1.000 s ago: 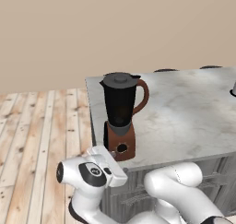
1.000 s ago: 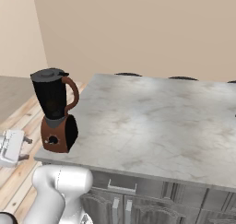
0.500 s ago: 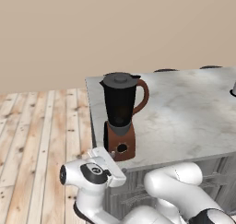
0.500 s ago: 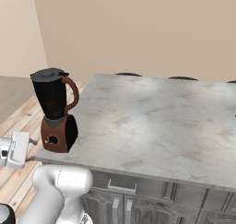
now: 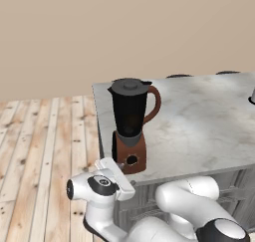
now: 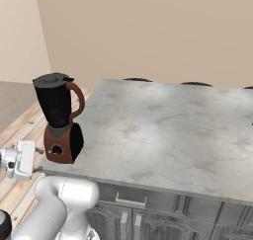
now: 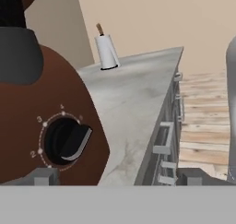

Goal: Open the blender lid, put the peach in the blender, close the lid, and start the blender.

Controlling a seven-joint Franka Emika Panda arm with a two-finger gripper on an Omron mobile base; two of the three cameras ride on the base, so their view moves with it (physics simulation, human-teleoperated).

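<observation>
At the near corner of the marble counter (image 5: 199,116) stands the blender (image 5: 130,126), its black jar upright on the reddish-brown base, the curved brown handle facing along the counter. On the jar's rim sits the blender lid (image 5: 129,85), a dark disc with a small raised knob, closed and level. From the right base view the blender (image 6: 59,118) stands just inside the counter's front edge, with the lid (image 6: 52,79) on top. Close up in the hand view, the base (image 7: 50,121) shows a black dial (image 7: 64,141) ringed with small white marks and numbers. Just in front of the base and about level with it hangs the gripper (image 7: 119,176), its jaws spread wide with nothing between them; one fingertip (image 7: 44,177) lies in front of the brown base under the dial. Farther along the counter stands a paper towel roll (image 7: 106,50), upright, well apart from the blender. Below the counter run grey cabinet drawers (image 7: 166,140) with handles, and beyond them a pale wooden floor (image 5: 35,151).
</observation>
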